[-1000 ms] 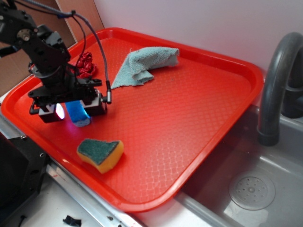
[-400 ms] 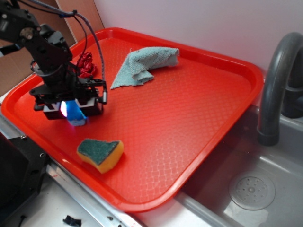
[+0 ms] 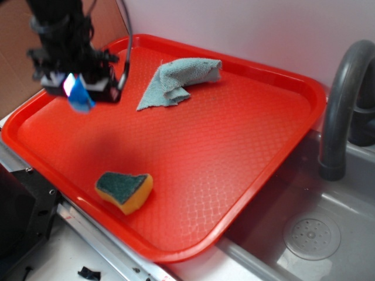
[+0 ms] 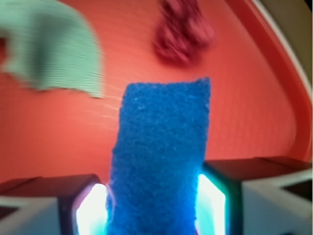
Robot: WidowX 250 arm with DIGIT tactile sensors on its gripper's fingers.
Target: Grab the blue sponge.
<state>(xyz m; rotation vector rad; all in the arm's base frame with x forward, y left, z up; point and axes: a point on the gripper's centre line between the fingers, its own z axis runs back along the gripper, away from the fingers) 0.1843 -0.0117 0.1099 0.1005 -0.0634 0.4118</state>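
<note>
Compared with a moment before: gripper (image 3: 77, 89) now higher, almost straight up, lifted clear of the tray (image 3: 246, 146), with the blue sponge (image 3: 78, 98) raised along and no more touching the floor of the tray. Only a soft shadow left on the tray where the sponge was before. Fingers (image 4: 215, 200) clamped on both sides of the sponge (image 4: 161, 161) in the wrist view, lit pads pressing its flanks, upper part sticking out past them.

Red tray with textured floor, resting on a metal counter, white wall behind, brown board at far left. Steel sink (image 3: 328, 234) at right with round drain and a grey faucet (image 3: 340, 111).

In the tray, from left: sponge in the air over the left part, held; yellow sponge (image 3: 124, 190) with green top near the front edge, untouched; teal cloth (image 3: 176, 79) crumpled at the back. Dark red crumpled thing (image 4: 183, 32) seen in the wrist view, near the tray rim, beside the cloth (image 4: 54, 49).
</note>
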